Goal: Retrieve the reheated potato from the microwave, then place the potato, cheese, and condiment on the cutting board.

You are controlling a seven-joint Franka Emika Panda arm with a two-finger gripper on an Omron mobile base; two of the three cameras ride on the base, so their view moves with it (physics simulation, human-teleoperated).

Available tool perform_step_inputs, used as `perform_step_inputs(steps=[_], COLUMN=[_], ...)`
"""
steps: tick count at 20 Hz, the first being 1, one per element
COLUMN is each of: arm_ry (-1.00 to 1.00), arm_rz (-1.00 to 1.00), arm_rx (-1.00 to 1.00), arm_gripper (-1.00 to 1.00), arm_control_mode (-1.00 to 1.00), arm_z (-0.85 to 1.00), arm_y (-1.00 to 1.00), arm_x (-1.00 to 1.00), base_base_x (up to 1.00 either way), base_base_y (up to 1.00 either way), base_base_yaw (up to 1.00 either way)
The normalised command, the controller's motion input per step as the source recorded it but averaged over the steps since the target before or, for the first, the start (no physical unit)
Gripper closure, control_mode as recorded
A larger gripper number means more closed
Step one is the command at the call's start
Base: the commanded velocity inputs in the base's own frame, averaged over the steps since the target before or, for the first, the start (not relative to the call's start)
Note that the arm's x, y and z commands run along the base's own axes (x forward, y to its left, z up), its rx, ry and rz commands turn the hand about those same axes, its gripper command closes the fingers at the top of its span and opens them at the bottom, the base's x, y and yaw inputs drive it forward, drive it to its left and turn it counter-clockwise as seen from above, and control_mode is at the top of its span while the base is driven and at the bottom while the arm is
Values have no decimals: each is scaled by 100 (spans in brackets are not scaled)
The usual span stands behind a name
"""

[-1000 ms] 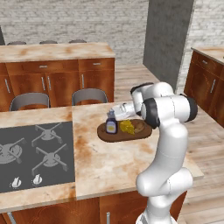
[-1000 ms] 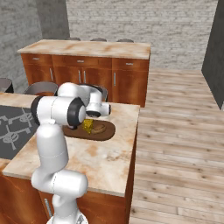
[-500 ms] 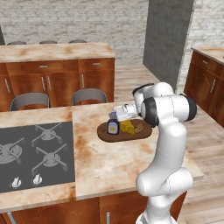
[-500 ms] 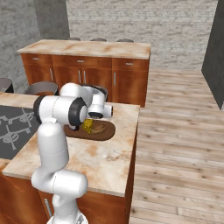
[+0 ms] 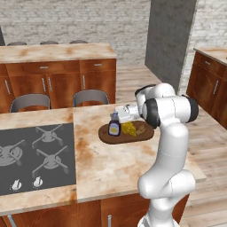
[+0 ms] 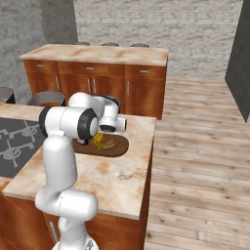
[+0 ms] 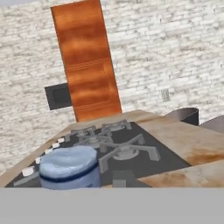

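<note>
The dark cutting board (image 5: pixel 105 138) lies on the island counter, with the yellow cheese (image 5: pixel 129 128) and the tan potato (image 5: pixel 141 129) side by side on it. At the board's left end the condiment (image 5: pixel 114 129) stands upright, a dark bottle with a pale label. My gripper (image 5: pixel 117 116) reaches in level from the right at the bottle's neck and is shut on it. In the hand view the bluish cap (image 7: pixel 68 166) sits very close at the lower left. From the right base view the cheese (image 6: pixel 99 140) and potato (image 6: pixel 111 144) show on the board (image 6: pixel 122 147) beside my arm.
A black stovetop (image 5: pixel 35 155) fills the counter left of the board, seen ahead as the stovetop (image 7: pixel 118 148) from the hand. Two grey stools (image 5: pixel 91 96) stand behind the island. The counter's right edge (image 6: pixel 146 161) drops to the wooden floor.
The gripper and the bottle have shifted slightly down and to the right at the board's left end. Cheese and potato have not moved.
</note>
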Motion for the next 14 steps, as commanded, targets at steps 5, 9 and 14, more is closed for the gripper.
perform_step_inputs(steps=[5, 9, 14], arm_ry=[-9, -3, 1], arm_rz=[1, 0, 0], arm_rx=[0, 0, 0], arm_gripper=[100, -100, -100], arm_control_mode=[-100, -100, -100], arm_z=[-11, -26, -14], arm_y=[6, 2, -4], arm_x=[-4, -14, -6], base_base_x=[0, 0, 0], base_base_y=[0, 0, 0], base_base_yaw=[0, 0, 0])
